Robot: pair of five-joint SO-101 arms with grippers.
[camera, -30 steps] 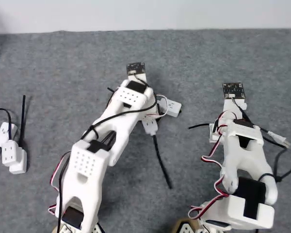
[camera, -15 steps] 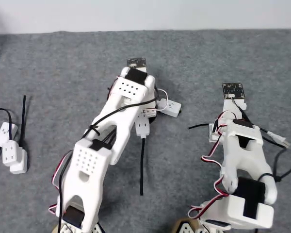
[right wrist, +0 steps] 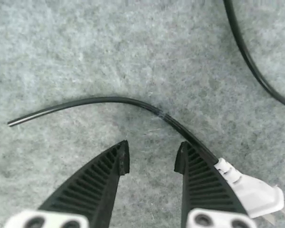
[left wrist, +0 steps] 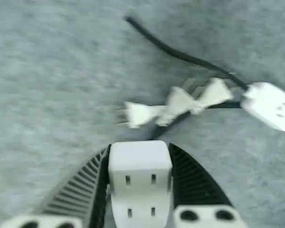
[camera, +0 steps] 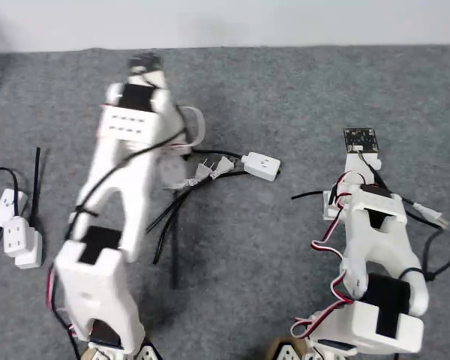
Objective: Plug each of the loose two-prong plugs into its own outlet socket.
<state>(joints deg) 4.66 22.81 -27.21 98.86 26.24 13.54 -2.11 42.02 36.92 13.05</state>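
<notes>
As left gripper (left wrist: 138,151) clamped socket block (left wrist: 140,178), moving away from loose plugs (left wrist: 180,102) just right, right gripper (right wrist: 152,156) hovered, fingers apart, over black cord (right wrist: 133,102).

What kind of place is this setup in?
Probably a robotics lab bench: grey felt-like matting as the work surface, a plain white wall behind, and loose plugs and outlet blocks laid out.

White arms (camera: 120,187), ribbed black fingers (right wrist: 99,185) (perforated panel (camera: 125,120)).

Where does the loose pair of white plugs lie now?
The plug pair lies mid-table in the high view, between the left arm and a single white outlet socket.
</notes>
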